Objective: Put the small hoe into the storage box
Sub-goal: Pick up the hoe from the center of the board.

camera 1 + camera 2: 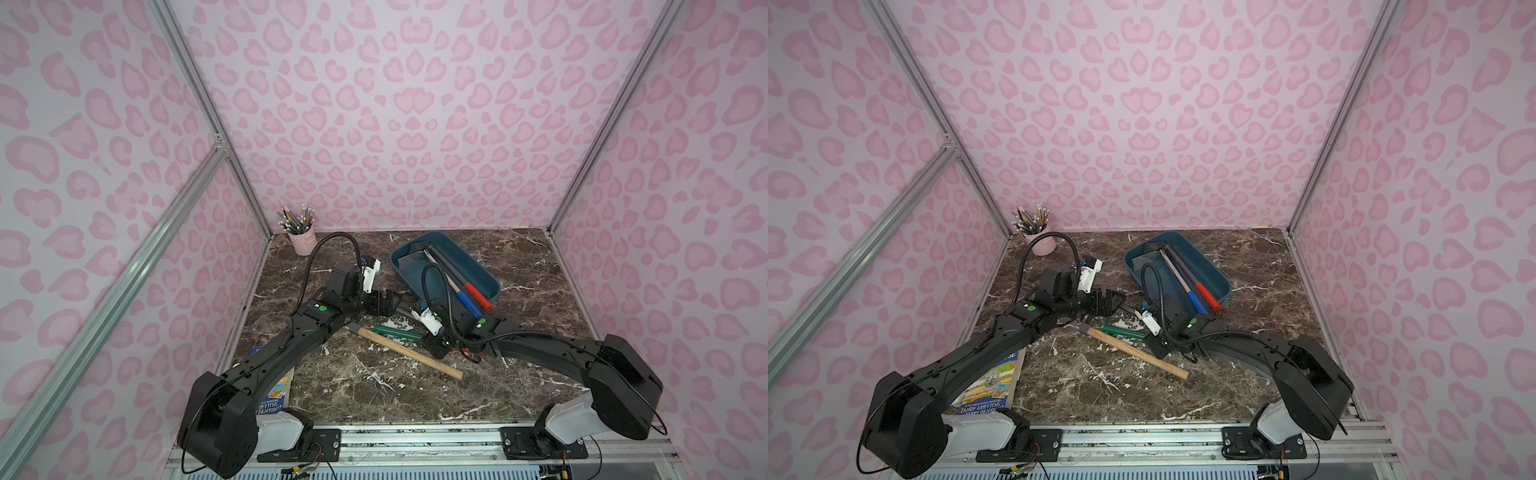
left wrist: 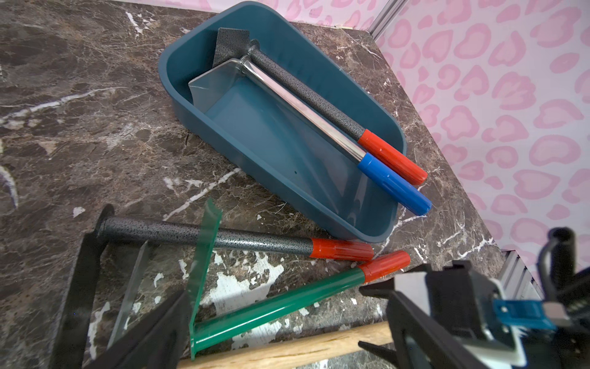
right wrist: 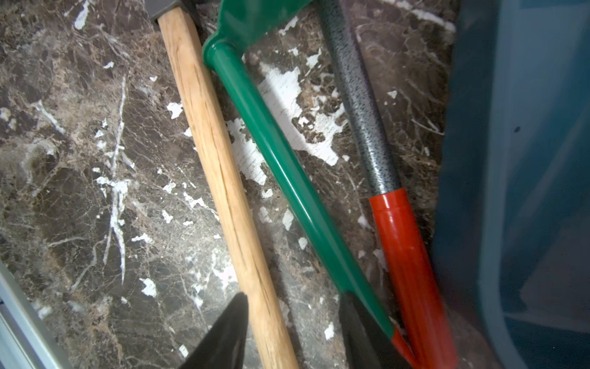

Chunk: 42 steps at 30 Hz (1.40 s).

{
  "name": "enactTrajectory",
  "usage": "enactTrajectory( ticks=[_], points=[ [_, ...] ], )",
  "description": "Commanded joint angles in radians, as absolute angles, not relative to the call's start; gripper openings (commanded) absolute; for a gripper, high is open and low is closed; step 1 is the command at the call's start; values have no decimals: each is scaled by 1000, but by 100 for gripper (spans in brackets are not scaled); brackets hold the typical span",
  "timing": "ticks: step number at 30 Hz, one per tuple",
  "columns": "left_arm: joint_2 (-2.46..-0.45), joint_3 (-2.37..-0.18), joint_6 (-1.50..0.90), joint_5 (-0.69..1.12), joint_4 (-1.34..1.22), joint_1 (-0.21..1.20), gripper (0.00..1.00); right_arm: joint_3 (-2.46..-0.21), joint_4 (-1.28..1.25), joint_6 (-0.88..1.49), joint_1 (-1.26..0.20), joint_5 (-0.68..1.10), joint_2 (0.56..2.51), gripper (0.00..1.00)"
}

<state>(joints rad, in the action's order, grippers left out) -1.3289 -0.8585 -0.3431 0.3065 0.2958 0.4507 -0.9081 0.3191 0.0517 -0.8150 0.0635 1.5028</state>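
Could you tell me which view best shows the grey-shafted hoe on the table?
Left wrist view: the small hoe shows nearly end to end there. The right wrist view shows only its shaft and red grip; both top views barely show it.

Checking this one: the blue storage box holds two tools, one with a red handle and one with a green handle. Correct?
Not green: the second handle is blue. The left wrist view shows the storage box holding two tools, the red-handled tool and the blue-handled tool. The green-shafted tool lies outside on the table.
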Motion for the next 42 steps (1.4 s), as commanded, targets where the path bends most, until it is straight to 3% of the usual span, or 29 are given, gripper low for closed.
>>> enactTrajectory(
  ticks=[1,42],
  points=[
    [-1321,-854,-351,295,243,450,99,-919,289,52,-829,74,1527,51],
    [-1338,-864,-406,301,254,399,99,-971,224,38,-916,39,1762,37]
  ],
)
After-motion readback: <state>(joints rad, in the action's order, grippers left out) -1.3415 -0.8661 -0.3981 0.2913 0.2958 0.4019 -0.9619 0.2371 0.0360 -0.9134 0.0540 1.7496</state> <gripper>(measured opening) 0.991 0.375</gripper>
